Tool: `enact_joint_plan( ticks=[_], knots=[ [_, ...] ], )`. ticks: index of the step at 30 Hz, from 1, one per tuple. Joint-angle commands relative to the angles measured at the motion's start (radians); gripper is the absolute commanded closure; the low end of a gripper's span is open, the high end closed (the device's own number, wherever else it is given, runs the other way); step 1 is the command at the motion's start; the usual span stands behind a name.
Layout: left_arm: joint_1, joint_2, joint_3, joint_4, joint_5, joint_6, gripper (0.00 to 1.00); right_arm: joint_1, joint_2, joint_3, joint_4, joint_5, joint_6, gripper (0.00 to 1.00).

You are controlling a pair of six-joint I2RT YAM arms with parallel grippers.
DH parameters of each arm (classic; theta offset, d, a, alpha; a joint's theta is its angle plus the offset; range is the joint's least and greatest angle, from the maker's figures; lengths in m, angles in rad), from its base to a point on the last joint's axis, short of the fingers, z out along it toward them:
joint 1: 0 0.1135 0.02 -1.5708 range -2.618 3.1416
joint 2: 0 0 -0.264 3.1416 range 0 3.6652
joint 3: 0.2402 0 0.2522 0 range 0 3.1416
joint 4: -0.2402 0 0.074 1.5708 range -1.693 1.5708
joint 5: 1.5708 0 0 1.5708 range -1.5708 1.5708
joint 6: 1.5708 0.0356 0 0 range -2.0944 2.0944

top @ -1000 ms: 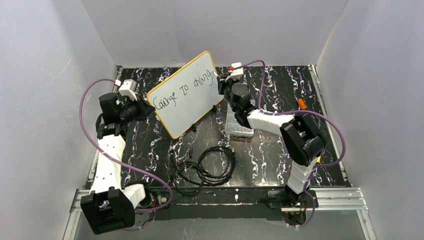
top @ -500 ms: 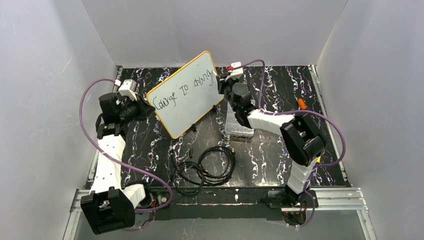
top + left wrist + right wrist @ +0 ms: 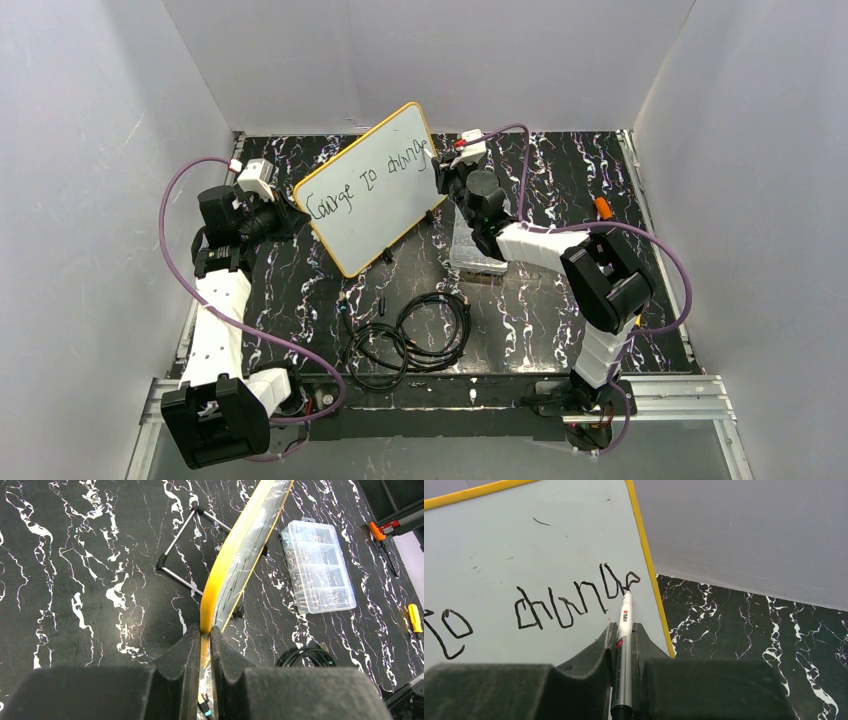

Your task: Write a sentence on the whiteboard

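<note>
The whiteboard [image 3: 375,205], white with a yellow-orange rim, stands tilted on a wire stand on the black marbled table. Dark lettering [image 3: 368,178] on it reads roughly "Courage to change" in one line. My left gripper [image 3: 285,218] is shut on the board's left edge; in the left wrist view its jaws pinch the yellow rim [image 3: 212,605]. My right gripper [image 3: 443,162] is shut on a silver marker [image 3: 623,645]. The marker tip touches the board at the end of the last letter [image 3: 626,587], near the right rim. The lettering [image 3: 574,597] shows here as "to chang".
A clear compartmented parts box [image 3: 478,250] lies under the right arm, also in the left wrist view [image 3: 317,565]. Coiled black cables [image 3: 405,335] lie at the front middle. The wire stand [image 3: 185,550] props the board. An orange-handled tool [image 3: 603,207] lies at right.
My right gripper has shifted slightly with the marker, adding to the last letters of "change" near the board's right rim. The left arm and board have not moved.
</note>
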Motion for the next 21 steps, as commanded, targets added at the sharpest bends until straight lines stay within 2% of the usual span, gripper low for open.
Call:
enact_joint_plan(
  ticks=[1,21],
  knots=[
    [-0.004,-0.005,0.006,-0.005,0.012,0.005,1.00,0.003,-0.036,-0.021,0.034,0.002,0.002,0.99],
    [-0.003,-0.009,0.003,-0.005,0.009,0.007,1.00,0.002,0.004,0.025,0.008,0.079,-0.023,0.99]
  ],
)
